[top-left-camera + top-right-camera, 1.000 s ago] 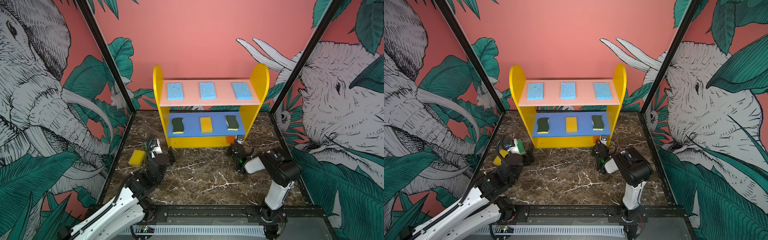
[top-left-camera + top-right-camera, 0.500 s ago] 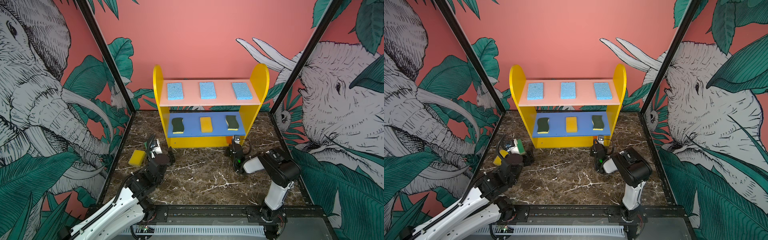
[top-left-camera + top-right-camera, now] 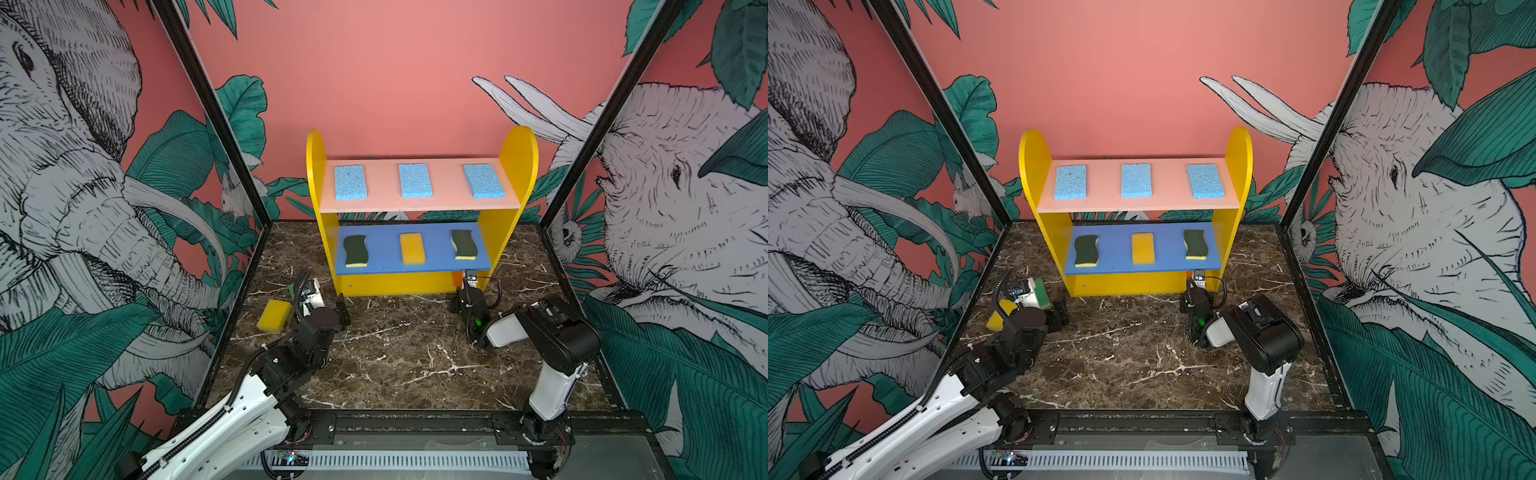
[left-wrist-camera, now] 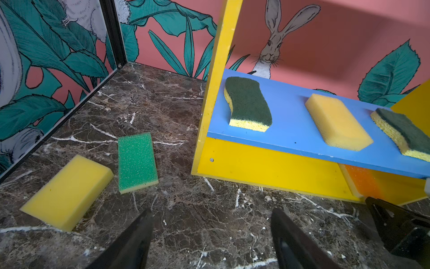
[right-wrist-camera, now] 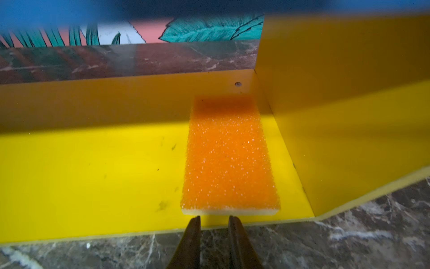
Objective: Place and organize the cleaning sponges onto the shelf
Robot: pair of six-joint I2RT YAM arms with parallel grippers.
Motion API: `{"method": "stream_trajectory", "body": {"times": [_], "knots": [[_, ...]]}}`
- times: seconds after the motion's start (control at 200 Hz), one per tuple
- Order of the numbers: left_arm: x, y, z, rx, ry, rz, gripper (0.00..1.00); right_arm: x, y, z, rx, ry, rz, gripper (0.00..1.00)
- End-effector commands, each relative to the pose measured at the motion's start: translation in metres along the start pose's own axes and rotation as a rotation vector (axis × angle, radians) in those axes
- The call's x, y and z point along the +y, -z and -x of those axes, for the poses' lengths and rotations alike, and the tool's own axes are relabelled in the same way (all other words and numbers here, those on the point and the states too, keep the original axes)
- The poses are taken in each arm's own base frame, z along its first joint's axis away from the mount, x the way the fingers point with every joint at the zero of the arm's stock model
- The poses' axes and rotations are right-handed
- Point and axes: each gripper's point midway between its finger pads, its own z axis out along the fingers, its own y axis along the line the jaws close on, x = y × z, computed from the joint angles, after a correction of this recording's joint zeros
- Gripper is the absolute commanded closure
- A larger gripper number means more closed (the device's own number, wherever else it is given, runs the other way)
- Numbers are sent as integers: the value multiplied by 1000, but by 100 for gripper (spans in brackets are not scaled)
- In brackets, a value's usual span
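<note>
On the shelf (image 5: 93,174) base, right end, the orange sponge (image 5: 230,158) is being faced by the right gripper (image 5: 214,220), narrowly parted, empty. The yellow sponge (image 4: 67,192) and green sponge (image 4: 137,161) are being observed on the left floor (image 4: 162,104), near the left gripper (image 4: 209,223), wide, empty.

Top views: high at the front, facing down and toward the back wall (image 3: 395,75); far off, so the whole floor (image 3: 395,357) and the shelf (image 3: 514,166) fit in.
Top views, shared: almost everything; both top views show the same scene, only shifted sideways.
Left wrist view: just behind the left claw (image 4: 211,210), low over the floor, facing forward past its tips to the blue board (image 4: 290,132); near.
Right wrist view: just behind the right claw (image 5: 215,217), very low and very near, facing into the bottom level of the shelf.
Wrist views, shared: the orange sponge (image 5: 229,160) just ahead of the right claw, and the shelf's bottom level.
</note>
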Motion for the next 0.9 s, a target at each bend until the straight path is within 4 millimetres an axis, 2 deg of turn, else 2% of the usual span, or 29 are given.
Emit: {"method": "stream_trajectory", "body": {"times": [0.0, 0.115, 0.24, 0.255, 0.265, 0.285, 0.485, 0.695, 0.82, 0.895], "knots": [[3, -1, -3, 0, 9, 14, 20, 5, 10, 4, -58, 48, 6, 76], [3, -1, -4, 3, 11, 15, 20, 8, 19, -2, -90, 83, 23, 75], [4, -3, -7, 9, 14, 18, 20, 6, 25, 2, -179, 69, 42, 74], [4, -3, -7, 10, 16, 18, 20, 6, 25, -3, -174, 81, 42, 74], [4, -3, -8, 11, 17, 18, 20, 7, 27, 3, -202, 71, 49, 74], [4, -3, -8, 12, 16, 19, 20, 6, 27, -3, -193, 72, 52, 74], [8, -7, -15, 15, 11, 35, 20, 4, 26, -1, -199, 97, 27, 74], [9, -10, -16, 7, -13, 59, 19, -5, 28, 15, -239, 136, -38, 75], [8, -12, -18, 9, -16, 54, 19, -13, 26, 12, -228, 122, -63, 75], [7, -13, -20, 12, -16, 50, 19, -11, 26, 12, -229, 131, -51, 75]]}}
